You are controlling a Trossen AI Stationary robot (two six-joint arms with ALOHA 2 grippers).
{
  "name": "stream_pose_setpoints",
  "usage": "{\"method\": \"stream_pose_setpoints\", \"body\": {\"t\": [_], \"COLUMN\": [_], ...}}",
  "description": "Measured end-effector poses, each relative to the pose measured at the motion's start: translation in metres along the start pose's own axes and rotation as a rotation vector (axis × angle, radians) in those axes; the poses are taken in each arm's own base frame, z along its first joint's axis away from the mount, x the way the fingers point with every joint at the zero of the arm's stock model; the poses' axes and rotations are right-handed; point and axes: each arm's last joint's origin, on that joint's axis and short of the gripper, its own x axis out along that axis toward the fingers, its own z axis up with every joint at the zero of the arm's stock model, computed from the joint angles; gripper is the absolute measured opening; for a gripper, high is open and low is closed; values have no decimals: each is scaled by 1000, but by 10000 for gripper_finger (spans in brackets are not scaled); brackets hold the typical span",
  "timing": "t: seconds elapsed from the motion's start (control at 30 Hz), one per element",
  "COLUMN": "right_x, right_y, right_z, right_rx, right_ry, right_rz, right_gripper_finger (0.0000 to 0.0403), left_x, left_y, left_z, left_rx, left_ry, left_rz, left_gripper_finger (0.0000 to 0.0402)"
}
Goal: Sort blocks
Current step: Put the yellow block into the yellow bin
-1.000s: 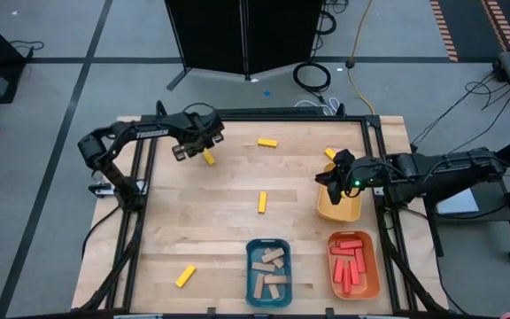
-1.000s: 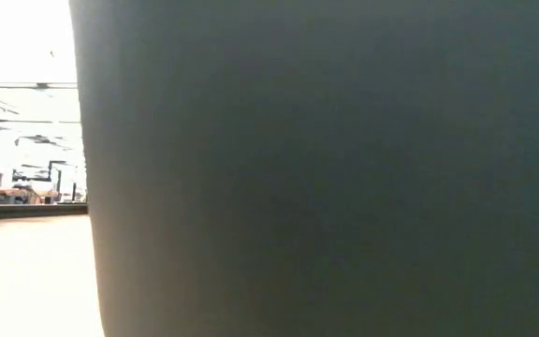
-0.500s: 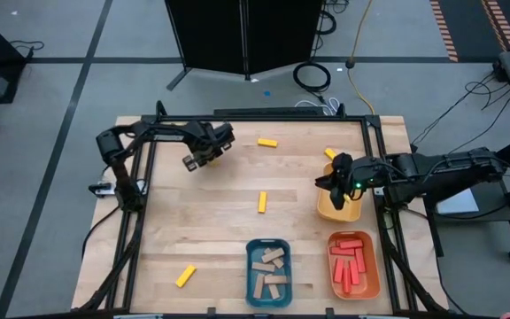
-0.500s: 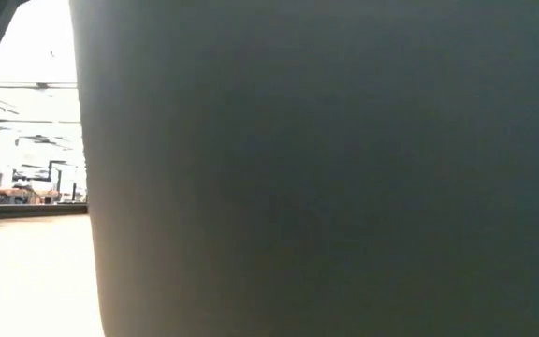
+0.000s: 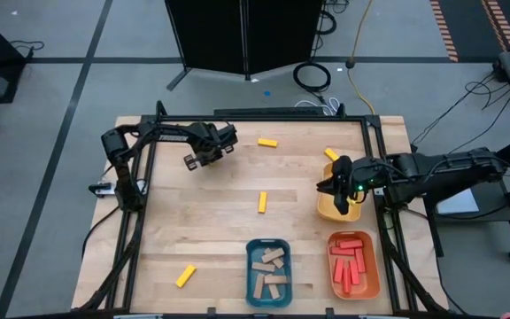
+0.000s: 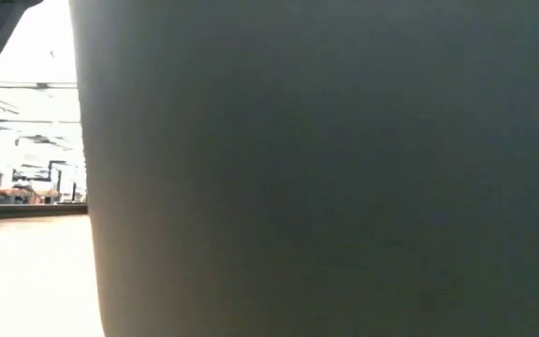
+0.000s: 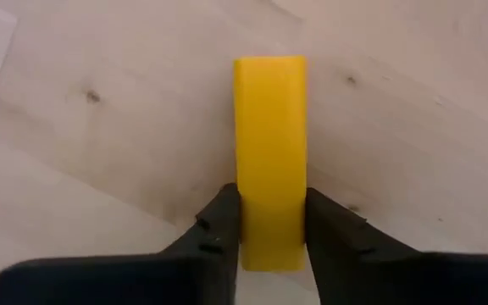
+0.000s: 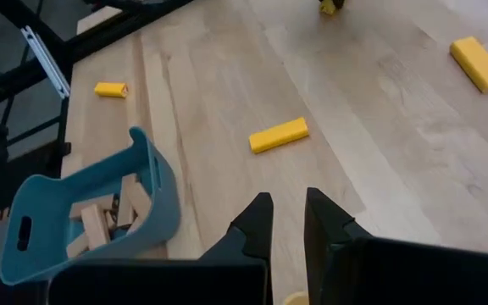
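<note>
My left tool (image 7: 270, 222) is clamped on a yellow block (image 7: 270, 157), fingers pressed to both of its long sides, and in the half second just gone it has come down onto that block on the far-left part of the bench (image 5: 220, 230); in the high view the left tool (image 5: 207, 152) now hangs over bare wood with the block hidden under it. That tells me the pick is good and I have yet to lift the block and carry it to the yellow tray (image 5: 328, 211) on the right side. My right tool (image 5: 342, 182) has slid closer over that tray; its fingers sit nearly together with only a thin gap and nothing between them, so I judge it is empty and free for the next block. The low view is blocked by something dark right up against the lens, no use to me. Loose yellow blocks remain: one at the far edge (image 5: 267, 141), one mid-bench (image 5: 262, 202), one beside the yellow tray's far end (image 5: 330, 153), one near the front-left (image 5: 185, 276). Tan blocks (image 5: 268, 270) fill the blue tray (image 5: 267, 244), red blocks (image 5: 351, 264) the orange tray (image 5: 372, 285), so yellow is all that is left to sort.
</note>
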Motion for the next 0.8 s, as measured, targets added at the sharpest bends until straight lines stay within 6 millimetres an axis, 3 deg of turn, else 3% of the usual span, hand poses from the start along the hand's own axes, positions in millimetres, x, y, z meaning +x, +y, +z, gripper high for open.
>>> {"method": "stream_pose_setpoints", "body": {"t": [0.07, 0.2, 0.4, 0.5, 0.6, 0.8], "right_x": [-3, -11, -36, -53, -68, -91], "right_y": [0, -1, -1, 0, 1, 6], "right_z": [0, 1, 7, 16, 27, 47], "right_rx": [-6, -19, 10, 36, 65, 113], "right_ry": [-10, -42, -152, -260, -382, -592], "right_rz": [6, 23, 59, 39, 14, -27], "right_gripper_finger": [0, 0, 0, 0, 0, 0], "left_x": [-5, -23, -76, -91, -97, -87], "left_y": [-2, -7, -33, -45, -57, -92], "left_z": [-1, -2, -25, -46, -70, -122], "left_rx": [34, 120, 328, 386, 421, 523], "left_ry": [-15, -33, 10, 68, 111, 199], "left_rz": [-20, -130, -631, -843, -1013, -1154], "left_gripper_finger": [70, 70, 70, 70, 70, 70]}}
